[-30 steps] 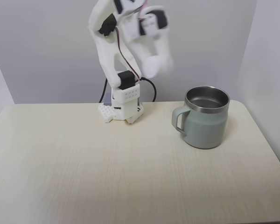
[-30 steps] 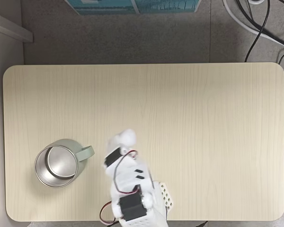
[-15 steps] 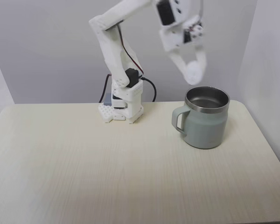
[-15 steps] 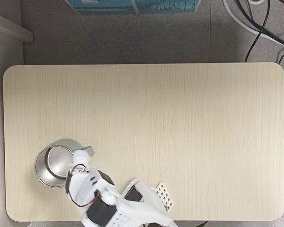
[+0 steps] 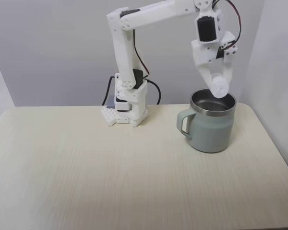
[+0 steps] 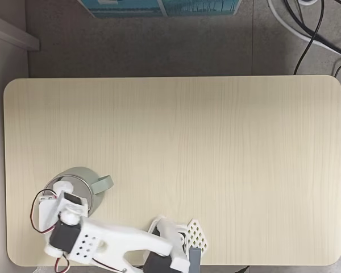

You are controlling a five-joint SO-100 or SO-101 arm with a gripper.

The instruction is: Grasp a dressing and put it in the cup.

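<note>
On the pale wood-grain table [image 5: 86, 172] stands the squat grey-green mug with a steel rim and side handle [image 5: 210, 124], its mouth open upward. Directly above that mouth, in the front fixed view, hangs the white plastic gripper [image 5: 219, 85], its jaws clamped on the small white soft roll of gauze [image 5: 219, 86]. The roll sits just over the rim, toward the far right of the opening, one round end facing the camera. From above, the arm [image 6: 74, 227] covers most of the mug [image 6: 90, 176]. I judge the release depends on the roll being inside the rim line, which looks true but close to the edge.
</note>
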